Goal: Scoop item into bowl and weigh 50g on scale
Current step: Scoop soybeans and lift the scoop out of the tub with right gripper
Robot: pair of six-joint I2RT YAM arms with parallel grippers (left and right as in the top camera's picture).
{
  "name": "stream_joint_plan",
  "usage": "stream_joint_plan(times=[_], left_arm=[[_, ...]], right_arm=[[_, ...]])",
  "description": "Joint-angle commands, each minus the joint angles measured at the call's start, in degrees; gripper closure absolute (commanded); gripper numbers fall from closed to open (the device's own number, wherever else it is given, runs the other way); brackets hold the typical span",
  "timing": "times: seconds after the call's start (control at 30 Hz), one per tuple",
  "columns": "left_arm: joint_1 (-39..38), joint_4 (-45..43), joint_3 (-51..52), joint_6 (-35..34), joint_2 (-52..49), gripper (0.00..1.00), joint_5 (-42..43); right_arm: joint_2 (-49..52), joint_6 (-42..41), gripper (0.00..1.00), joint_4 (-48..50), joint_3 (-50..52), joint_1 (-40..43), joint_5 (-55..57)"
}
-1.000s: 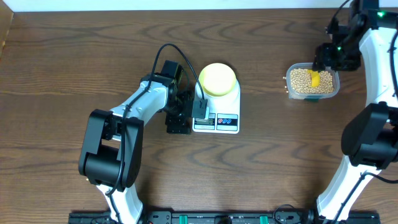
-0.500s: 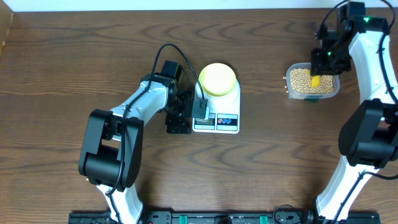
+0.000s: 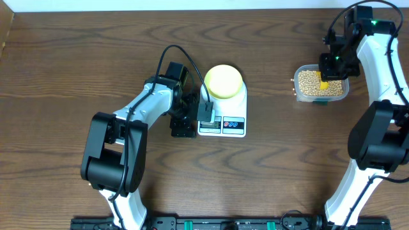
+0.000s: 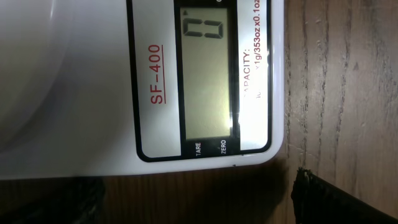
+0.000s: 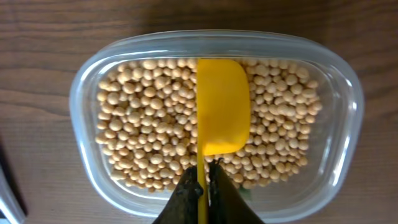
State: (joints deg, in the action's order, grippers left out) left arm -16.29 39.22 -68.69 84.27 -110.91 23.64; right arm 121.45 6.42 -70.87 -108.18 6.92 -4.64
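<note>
The right gripper (image 5: 204, 173) has just squeezed its fingers together, and now it pinches the thin handle of the yellow scoop (image 5: 222, 106). The scoop lies on top of the beans (image 5: 149, 124) in the clear tub (image 5: 84, 93), at the upper right of the overhead view. Nearly all the beans are in that tub, and none are in the bowl yet. The pale yellow bowl (image 3: 223, 81) sits on the white scale (image 3: 240, 102) in the middle of the table (image 3: 64, 64), well apart from the tub. The left gripper (image 3: 184, 120) waits just beside the left side of the scale with its fingers wide apart, holding nothing. Its camera looks at the display (image 4: 208, 74), which seems to show zero. So the scale looks ready, and I think the new grip means the scooping can start. The next job is probably to dig the scoop into the beans and carry some over to the bowl without spilling.
</note>
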Motion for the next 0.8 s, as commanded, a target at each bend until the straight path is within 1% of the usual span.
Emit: stream_joint_plan(times=[0.0, 0.17, 0.37, 0.53, 0.6, 0.67, 0.77], left_arm=[[-0.5, 0.37, 0.66, 0.79, -0.66, 0.02, 1.16], [-0.5, 0.37, 0.66, 0.79, -0.66, 0.02, 1.16], [-0.5, 0.37, 0.66, 0.79, -0.66, 0.02, 1.16], [-0.5, 0.37, 0.66, 0.79, -0.66, 0.02, 1.16], [-0.5, 0.37, 0.66, 0.79, -0.66, 0.02, 1.16], [-0.5, 0.37, 0.66, 0.79, -0.68, 0.02, 1.16], [-0.5, 0.37, 0.66, 0.79, -0.66, 0.02, 1.16]], right_arm=[[0.2, -0.39, 0.99, -0.11, 0.07, 0.5, 2.36], [0.17, -0.24, 0.99, -0.9, 0.07, 0.66, 2.01], [0.17, 4.74, 0.99, -1.14, 0.07, 2.6, -9.11], [0.17, 5.11, 0.99, -1.33, 0.07, 5.31, -12.28], [0.17, 6.67, 0.99, -1.4, 0.07, 6.56, -16.28], [0.17, 8.5, 0.99, -1.66, 0.09, 8.07, -22.6], [0.2, 9.09, 0.99, -2.01, 0.52, 9.7, -28.06]])
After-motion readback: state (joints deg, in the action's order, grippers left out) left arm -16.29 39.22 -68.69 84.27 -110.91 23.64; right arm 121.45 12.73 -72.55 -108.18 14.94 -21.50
